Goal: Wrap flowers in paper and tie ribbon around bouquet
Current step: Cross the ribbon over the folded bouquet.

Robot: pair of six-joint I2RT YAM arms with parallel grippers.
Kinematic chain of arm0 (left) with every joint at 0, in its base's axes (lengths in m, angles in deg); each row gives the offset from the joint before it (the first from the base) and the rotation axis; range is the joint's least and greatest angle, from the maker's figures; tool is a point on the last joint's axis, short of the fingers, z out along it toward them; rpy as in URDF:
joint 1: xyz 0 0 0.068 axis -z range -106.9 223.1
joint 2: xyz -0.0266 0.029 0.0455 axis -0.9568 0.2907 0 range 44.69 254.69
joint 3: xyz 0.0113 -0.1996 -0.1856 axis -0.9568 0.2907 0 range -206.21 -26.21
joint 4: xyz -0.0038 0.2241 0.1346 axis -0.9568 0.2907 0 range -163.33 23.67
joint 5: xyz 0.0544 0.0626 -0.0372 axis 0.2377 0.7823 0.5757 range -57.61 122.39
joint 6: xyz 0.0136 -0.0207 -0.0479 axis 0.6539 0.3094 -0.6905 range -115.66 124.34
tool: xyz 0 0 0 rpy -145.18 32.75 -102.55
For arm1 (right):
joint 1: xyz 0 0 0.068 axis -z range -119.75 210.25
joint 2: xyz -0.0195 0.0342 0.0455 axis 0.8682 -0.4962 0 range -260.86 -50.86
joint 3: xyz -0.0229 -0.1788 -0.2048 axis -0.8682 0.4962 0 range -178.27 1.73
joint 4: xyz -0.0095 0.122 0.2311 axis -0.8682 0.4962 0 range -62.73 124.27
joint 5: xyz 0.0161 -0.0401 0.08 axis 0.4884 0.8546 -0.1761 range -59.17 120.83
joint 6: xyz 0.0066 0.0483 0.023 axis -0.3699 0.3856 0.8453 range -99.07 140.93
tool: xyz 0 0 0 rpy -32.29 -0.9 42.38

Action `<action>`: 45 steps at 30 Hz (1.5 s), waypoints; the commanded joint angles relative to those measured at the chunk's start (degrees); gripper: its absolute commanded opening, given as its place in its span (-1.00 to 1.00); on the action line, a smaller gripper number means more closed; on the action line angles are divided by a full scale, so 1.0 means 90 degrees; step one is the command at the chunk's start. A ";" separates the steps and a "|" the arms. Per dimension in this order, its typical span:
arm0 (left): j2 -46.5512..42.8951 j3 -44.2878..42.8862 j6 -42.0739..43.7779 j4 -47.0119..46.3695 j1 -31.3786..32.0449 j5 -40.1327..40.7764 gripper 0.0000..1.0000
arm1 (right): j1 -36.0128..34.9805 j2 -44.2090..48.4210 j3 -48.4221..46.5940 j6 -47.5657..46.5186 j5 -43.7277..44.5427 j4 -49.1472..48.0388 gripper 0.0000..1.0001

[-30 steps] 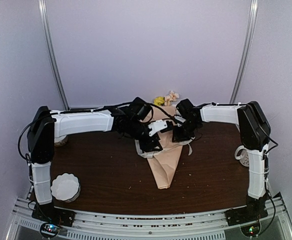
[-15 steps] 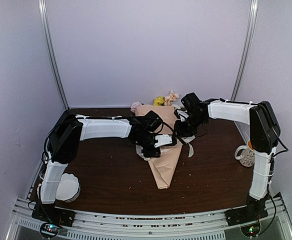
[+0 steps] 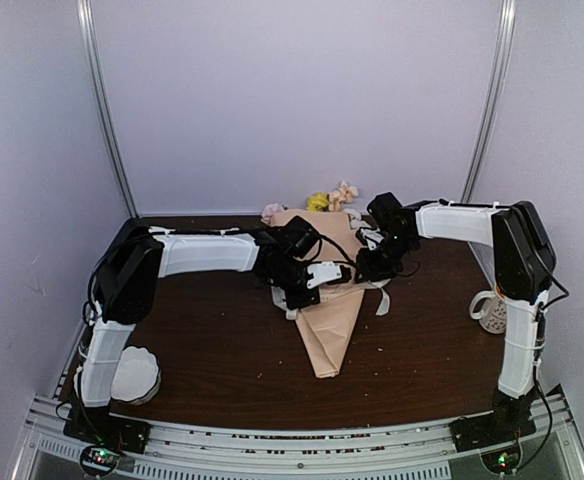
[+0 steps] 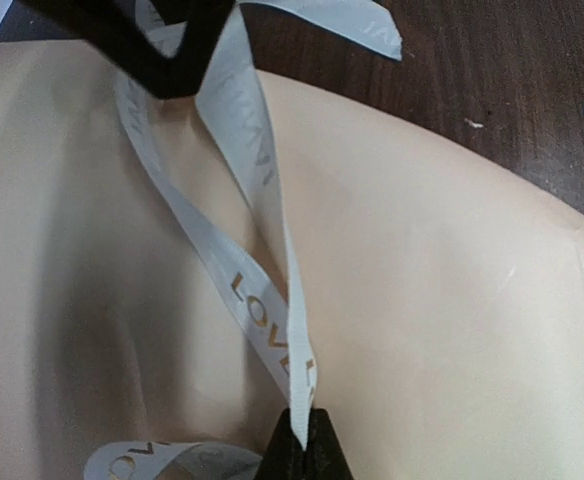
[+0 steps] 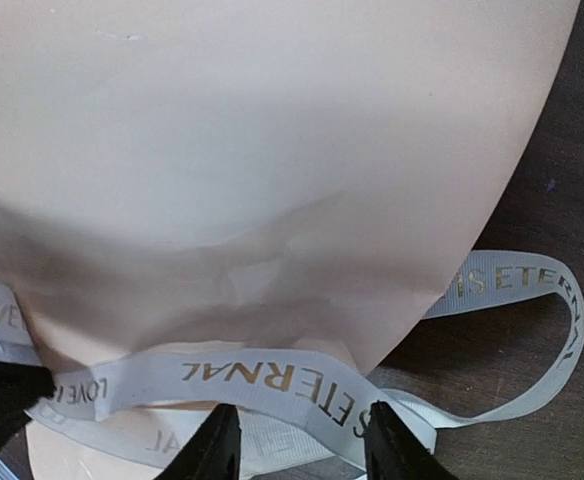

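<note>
Left jaws: clamped on flat cream-white printed ribbon [image 4: 255, 303]
Right jaws: apart
Risk: free end may slacken and the loop slip off the peach-pink paper cone bouquet [image 3: 329, 335]

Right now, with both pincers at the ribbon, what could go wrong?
1. The left pincer pinches the ribbon only at its very tips; a hard pull might slip it free.
2. The right pincer stands open, the ribbon merely lying across it, so the loop may slacken.
3. Pulling could drag or crease the bouquet.
</note>
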 commanded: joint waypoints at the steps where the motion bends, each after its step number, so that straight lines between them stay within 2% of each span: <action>1: -0.0250 -0.0166 -0.0376 -0.0273 -0.0322 -0.0589 -0.98 | -0.0014 -0.0255 -0.0438 -0.0241 0.0238 0.0275 -0.26; 5: -0.0317 -0.0074 -0.0415 -0.0339 -0.0357 -0.0682 -1.00 | -0.0014 -0.0381 -0.0737 -0.0171 0.0430 0.0373 -0.77; 7: -0.0366 0.0001 -0.0472 -0.0388 -0.0385 -0.0770 -1.00 | -0.0012 -0.0317 -0.0830 -0.0136 0.0409 0.0357 -0.98; 8: -0.0402 0.0044 -0.0519 -0.0448 -0.0393 -0.0810 -1.00 | -0.0014 -0.0271 -0.0872 -0.0128 0.0394 0.0357 -1.00; 12: -0.0525 0.0191 -0.0652 -0.0695 -0.0450 -0.0872 -1.00 | -0.0012 -0.0188 -0.0941 -0.0043 -0.0066 0.0133 -1.00; 16: -0.0592 0.0246 -0.0663 -0.0769 -0.0460 -0.0970 -1.00 | -0.0122 -0.0488 -0.1177 0.0309 -0.1365 -0.0381 -1.00; 22: -0.0686 0.0415 -0.0610 -0.0841 -0.0457 -0.1002 -1.00 | -0.0395 -0.0865 -0.1862 0.0959 -0.2137 -0.1218 -1.00; 24: -0.0696 0.0462 -0.0581 -0.0840 -0.0459 -0.1006 -1.00 | -0.0423 -0.0809 -0.1989 0.1319 -0.2206 -0.1712 -1.00; 30: -0.0714 0.0535 -0.0582 -0.0870 -0.0460 -0.1022 -1.00 | -0.0455 -0.0576 -0.1935 0.1936 -0.1426 -0.2749 -1.00; 33: -0.0757 0.0581 -0.0630 -0.0924 -0.0477 -0.1035 -1.00 | -0.0541 -0.0735 -0.1889 0.1854 -0.1231 -0.2411 -1.00; 37: -0.0863 0.0754 -0.0658 -0.1072 -0.0523 -0.1111 -1.00 | -0.0580 -0.0693 -0.1169 0.1721 -0.1104 -0.1989 -1.00; 45: -0.0921 0.0904 -0.0847 -0.1368 -0.0592 -0.1285 -1.00 | -0.0665 -0.0691 -0.0943 0.0607 -0.1013 0.0084 -1.00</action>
